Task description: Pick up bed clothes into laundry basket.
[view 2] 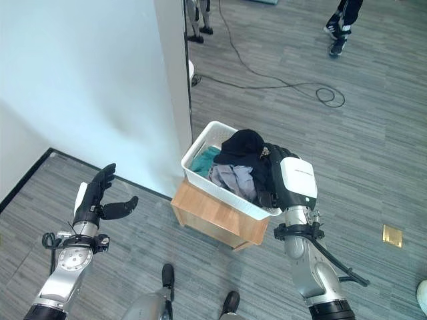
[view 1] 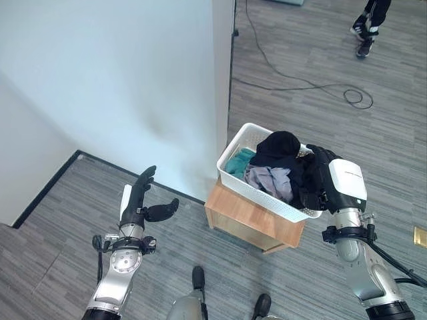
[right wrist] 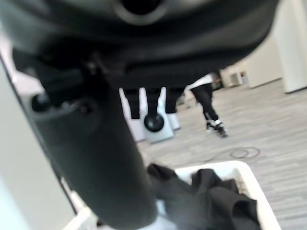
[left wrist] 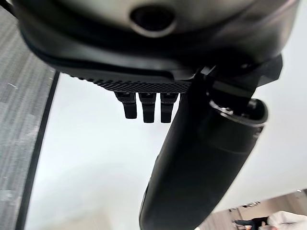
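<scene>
R hand (view 1: 337,179) over laundry basket (view 1: 235,172)

Support: you have a low wooden stand (view 1: 248,220) on the grey plank floor (view 1: 373,133), close beside the white wall corner (view 1: 222,80).
On the stand: a white laundry basket (view 1: 235,172), overhanging its top, heaped with black, grey and teal clothes (view 1: 270,163).
On the floor: a black cable (view 1: 293,81) ending in a coil; a person's shoes (view 1: 363,30) at the far edge.
</scene>
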Available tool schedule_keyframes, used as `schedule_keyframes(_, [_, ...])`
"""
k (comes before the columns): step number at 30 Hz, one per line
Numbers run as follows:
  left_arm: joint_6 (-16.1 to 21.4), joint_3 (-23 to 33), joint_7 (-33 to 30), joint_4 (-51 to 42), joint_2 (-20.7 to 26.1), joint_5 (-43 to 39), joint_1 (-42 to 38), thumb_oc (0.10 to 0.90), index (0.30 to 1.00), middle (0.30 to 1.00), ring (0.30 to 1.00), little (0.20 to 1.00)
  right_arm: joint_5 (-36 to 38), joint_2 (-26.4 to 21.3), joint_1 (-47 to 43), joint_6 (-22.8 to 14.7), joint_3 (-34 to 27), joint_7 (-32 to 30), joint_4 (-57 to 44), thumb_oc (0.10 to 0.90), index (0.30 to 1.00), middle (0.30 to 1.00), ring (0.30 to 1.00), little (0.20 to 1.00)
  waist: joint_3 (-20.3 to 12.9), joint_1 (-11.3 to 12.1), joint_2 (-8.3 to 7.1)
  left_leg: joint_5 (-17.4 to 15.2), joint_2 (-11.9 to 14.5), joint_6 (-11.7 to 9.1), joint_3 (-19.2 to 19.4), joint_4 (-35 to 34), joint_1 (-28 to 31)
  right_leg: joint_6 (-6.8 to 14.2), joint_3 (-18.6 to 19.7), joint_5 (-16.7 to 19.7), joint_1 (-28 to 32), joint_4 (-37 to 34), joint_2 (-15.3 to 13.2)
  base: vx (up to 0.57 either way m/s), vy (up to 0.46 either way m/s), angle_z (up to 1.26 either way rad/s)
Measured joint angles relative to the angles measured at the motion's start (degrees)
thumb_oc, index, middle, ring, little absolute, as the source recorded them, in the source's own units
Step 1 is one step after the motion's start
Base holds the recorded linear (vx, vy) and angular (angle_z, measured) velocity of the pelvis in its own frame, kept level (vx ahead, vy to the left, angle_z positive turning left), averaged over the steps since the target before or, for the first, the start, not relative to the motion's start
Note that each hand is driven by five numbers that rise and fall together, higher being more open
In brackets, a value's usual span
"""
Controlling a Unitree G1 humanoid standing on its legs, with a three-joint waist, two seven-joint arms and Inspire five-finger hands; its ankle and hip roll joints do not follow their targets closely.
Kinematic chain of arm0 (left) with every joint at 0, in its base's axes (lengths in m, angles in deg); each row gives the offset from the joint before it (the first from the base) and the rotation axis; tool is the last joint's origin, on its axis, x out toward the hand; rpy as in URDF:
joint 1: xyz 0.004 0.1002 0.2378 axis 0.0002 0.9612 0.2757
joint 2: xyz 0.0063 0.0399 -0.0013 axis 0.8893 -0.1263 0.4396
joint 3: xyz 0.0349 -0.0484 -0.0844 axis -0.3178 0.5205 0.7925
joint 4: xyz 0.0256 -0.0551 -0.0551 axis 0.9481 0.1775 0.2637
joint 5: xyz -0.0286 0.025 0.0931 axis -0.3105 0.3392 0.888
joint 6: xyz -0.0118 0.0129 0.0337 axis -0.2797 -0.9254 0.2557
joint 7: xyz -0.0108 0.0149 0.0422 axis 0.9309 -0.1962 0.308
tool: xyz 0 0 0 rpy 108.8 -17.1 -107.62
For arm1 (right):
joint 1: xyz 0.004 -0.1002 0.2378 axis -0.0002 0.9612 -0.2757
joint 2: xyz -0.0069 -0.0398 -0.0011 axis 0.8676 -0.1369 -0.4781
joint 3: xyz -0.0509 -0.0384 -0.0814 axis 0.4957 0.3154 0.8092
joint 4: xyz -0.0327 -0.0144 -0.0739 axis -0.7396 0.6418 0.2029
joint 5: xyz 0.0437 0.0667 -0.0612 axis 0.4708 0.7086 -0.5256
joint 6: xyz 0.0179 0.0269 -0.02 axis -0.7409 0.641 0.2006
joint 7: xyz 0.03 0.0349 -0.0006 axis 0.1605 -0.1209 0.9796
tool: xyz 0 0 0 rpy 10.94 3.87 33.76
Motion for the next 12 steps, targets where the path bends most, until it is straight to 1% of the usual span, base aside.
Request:
schedule_keyframes(2, [0.01, -0.08, 0.41, -0.25, -0.08, -0.14, 1.19, 0.800, 0.900, 0.900, 0.900, 0.900, 3.29, 3.76, 2.74, -1.42, -1.96, 0.11, -0.83, 0.800, 0.900, 0.900, 0.900, 0.900, -1.64, 0.00, -0.01, -0.22, -0.05, -0.08, 0.62, -0.03, 0.57, 0.03, 0.96, -0.02, 0.15, -0.02, -0.08, 0.01, -0.031, -0.18])
schedule_keyframes(6, [0.07, -0.10, 1.51, -0.25, -0.08, -1.06, 2.39, 0.800, 0.900, 0.900, 0.900, 0.900, 6.90, 3.85, 8.37, -1.52, -2.30, 1.38, -0.82, 0.800, 0.900, 0.900, 0.900, 0.900, -2.28, -0.94, 0.19, -0.84, -0.12, -0.42, 0.69, -0.17, 2.57, 0.32, 1.05, -0.42, 2.03, -0.04, -0.19, 0.03, -0.026, -0.04])
schedule_keyframes(7, [0.09, -0.02, 2.41, -0.25, 0.03, -1.10, 3.43, 0.800, 0.900, 0.900, 0.900, 0.900, 8.03, 3.85, 9.69, -1.52, -2.37, 2.00, -0.82, 0.800, 0.900, 0.900, 0.900, 0.900, -2.91, -1.47, 0.37, -1.01, -0.10, -0.54, 0.94, -0.22, 2.85, 0.35, 1.27, -0.46, 2.21, -0.04, -0.21, 0.01, -0.014, -0.07])
schedule_keyframes(12, [0.29, -0.34, 5.65, -0.26, 0.02, -1.21, 6.13, 0.800, 0.900, 0.900, 0.900, 0.900, 9.65, 3.84, 11.11, -1.84, -2.85, 3.46, -0.80, 0.800, 0.900, 0.900, 0.900, 0.900, -4.45, -2.57, 1.07, -1.36, 0.06, -0.42, 2.25, -0.29, 4.62, 0.41, 2.69, -0.52, 3.07, -0.05, -0.26, 0.00, -0.017, -0.17])
